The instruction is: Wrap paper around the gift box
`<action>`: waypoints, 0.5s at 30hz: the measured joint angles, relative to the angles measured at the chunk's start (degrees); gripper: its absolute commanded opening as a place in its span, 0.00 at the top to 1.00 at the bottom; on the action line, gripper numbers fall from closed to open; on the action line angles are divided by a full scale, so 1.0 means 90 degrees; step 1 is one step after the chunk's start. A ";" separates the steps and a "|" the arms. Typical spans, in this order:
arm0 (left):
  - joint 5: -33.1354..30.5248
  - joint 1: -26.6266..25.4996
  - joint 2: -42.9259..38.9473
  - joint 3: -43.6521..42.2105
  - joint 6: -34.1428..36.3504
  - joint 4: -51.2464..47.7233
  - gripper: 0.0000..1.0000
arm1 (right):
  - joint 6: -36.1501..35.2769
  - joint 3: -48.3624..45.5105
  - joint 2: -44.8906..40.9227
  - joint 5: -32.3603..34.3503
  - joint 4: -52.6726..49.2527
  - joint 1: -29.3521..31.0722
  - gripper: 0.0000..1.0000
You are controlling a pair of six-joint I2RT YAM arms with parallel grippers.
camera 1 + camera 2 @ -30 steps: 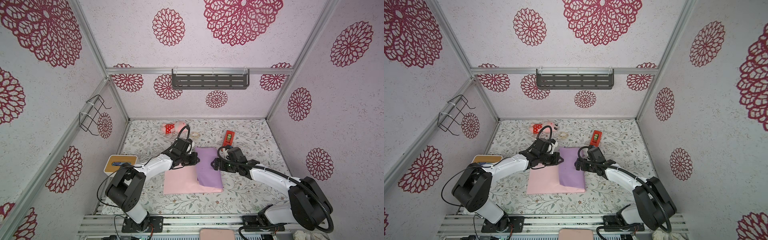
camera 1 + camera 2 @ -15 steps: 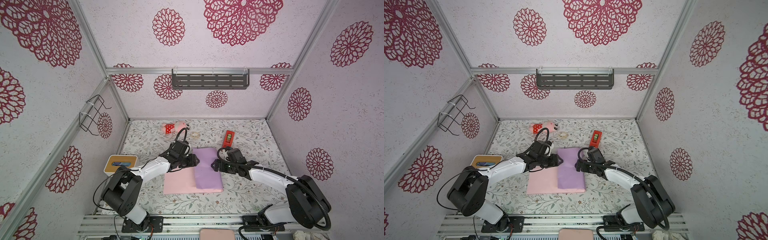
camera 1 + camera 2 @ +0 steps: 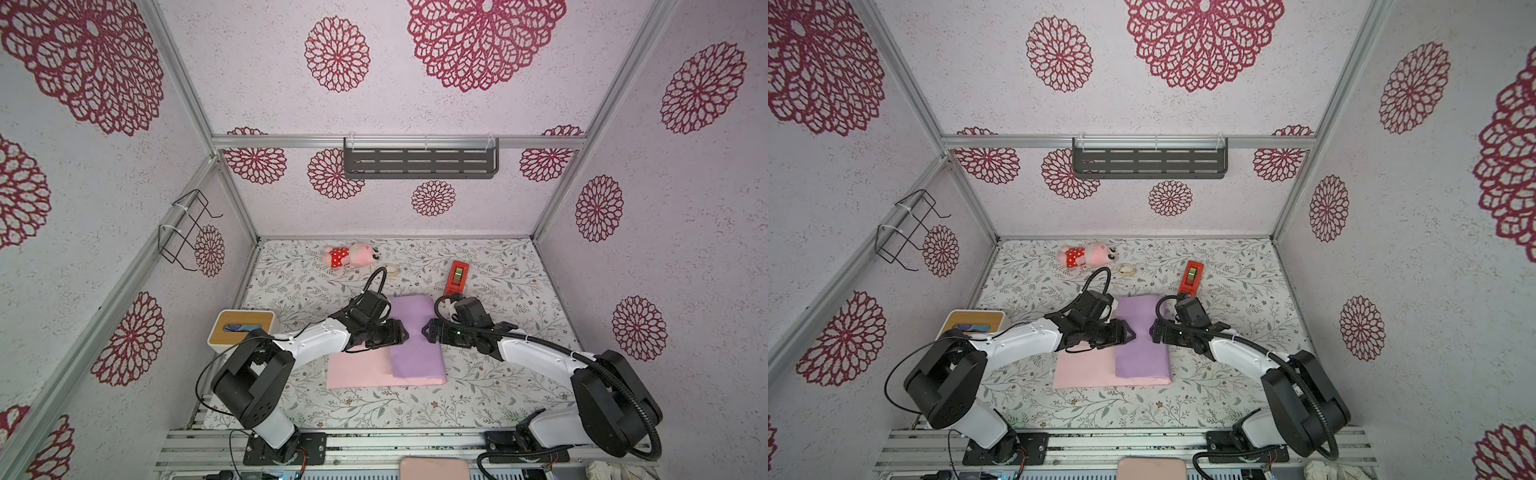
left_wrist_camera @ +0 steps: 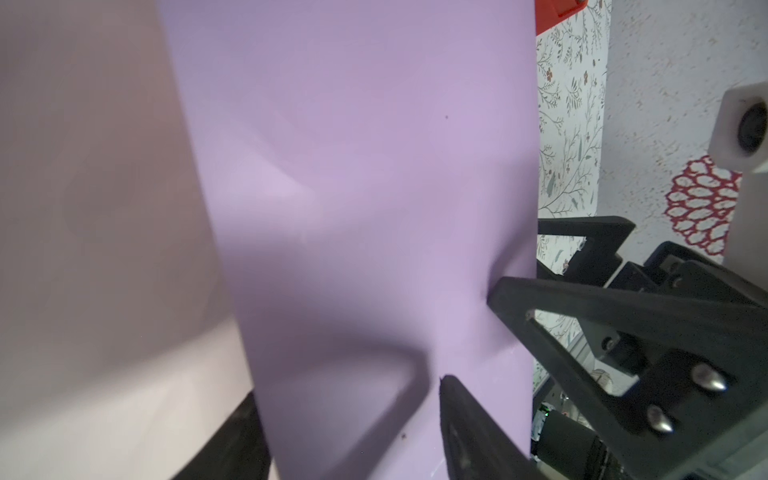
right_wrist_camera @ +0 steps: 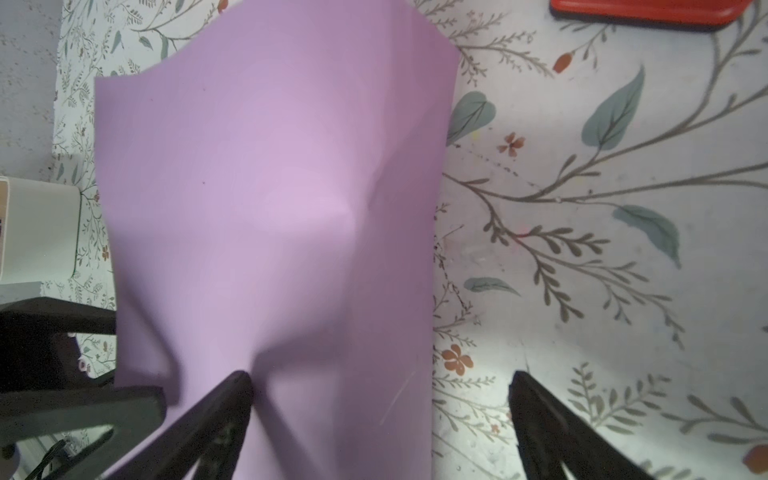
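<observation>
The left gripper [image 3: 400,333] has let go. It was clamped shut a second ago, and now its jaws stand partly apart, straddling the free edge of the lilac flap with nothing pinched between them. The paper [image 3: 417,347] itself has barely stirred. It lies mid-table, lilac flap folded over the pink half [image 3: 357,369].

Across from it, the right gripper [image 5: 380,378] sits spread wide and holds nothing, but one fingertip [image 4: 498,297] digs into the flap near the fold and dents it. My read is that it works as a paperweight, pinning the fold so it can't spring back while the left arm repositions.

And the gift box? No navy blue shows around the paper. The flap swells gently in both wrist views (a soft hump, nothing boxy), so I cannot tell whether the box sits beneath it.

The red tape dispenser [image 3: 458,276] waits just beyond the right arm, handily near for sealing. The tissue box [image 3: 241,332] stands well clear on the left. The wrap looks to be at an early stage, with one fold laid and nothing taped.
</observation>
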 measured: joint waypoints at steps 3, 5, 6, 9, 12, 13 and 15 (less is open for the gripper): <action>-0.0119 -0.0007 0.0027 0.0109 0.0041 -0.0177 0.46 | -0.0017 0.0019 0.0000 0.0007 -0.0019 0.0000 0.02; -0.0204 -0.0007 0.0046 0.0175 0.0085 -0.0265 0.50 | -0.0056 0.0068 0.0005 0.0024 -0.0087 0.0000 0.02; -0.0233 -0.0007 0.0051 0.0194 0.0117 -0.0304 0.52 | -0.0092 0.0107 0.0005 0.0034 -0.0160 0.0000 0.01; -0.0318 -0.0005 0.0051 0.0262 0.0214 -0.0413 0.56 | -0.0197 0.0240 0.0007 0.0073 -0.0396 0.0000 0.01; -0.0352 -0.0005 0.0051 0.0294 0.0289 -0.0444 0.60 | -0.0321 0.0398 0.0007 0.0068 -0.0607 -0.0012 0.01; -0.0359 -0.0005 0.0051 0.0301 0.0304 -0.0447 0.62 | -0.0347 0.0442 0.0002 0.0044 -0.0641 -0.0024 0.01; -0.0362 -0.0005 0.0051 0.0308 0.0323 -0.0447 0.65 | -0.0403 0.0488 -0.0015 -0.0049 -0.0682 -0.0080 0.01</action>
